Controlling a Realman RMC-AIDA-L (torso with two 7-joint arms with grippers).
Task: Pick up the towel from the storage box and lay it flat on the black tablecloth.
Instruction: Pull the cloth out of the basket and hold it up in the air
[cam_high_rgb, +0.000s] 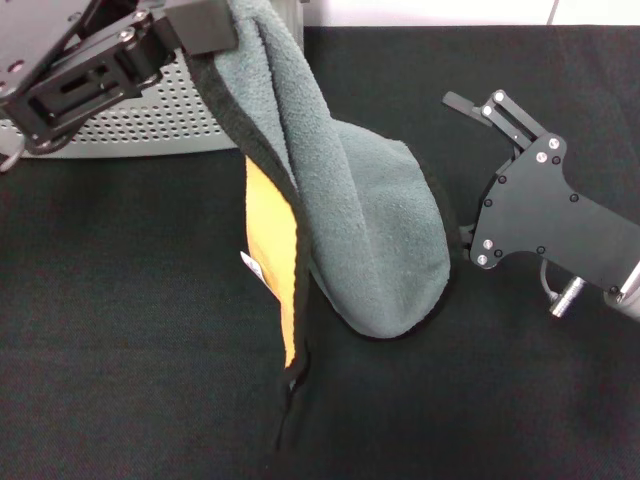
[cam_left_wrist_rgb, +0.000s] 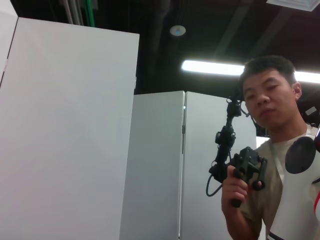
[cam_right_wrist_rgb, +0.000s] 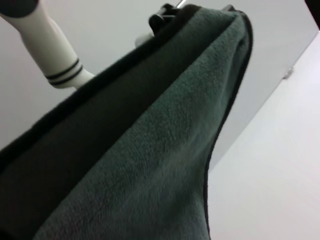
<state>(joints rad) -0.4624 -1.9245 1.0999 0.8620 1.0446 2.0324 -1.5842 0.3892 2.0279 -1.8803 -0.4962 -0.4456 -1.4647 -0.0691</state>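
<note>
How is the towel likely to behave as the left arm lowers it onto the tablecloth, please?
Probably floppy: the towel hangs folded from the left end effector, orange side showing. Its fleece likely grips the tablecloth, so it may bunch rather than slide flat.

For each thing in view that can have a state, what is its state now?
towel: lifted out of the box, hanging folded, lower end above the cloth
storage box: behind the towel, inside hidden
black tablecloth: spread out on the table
left gripper: raised, shut on the towel
right gripper: raised beside the towel
</note>
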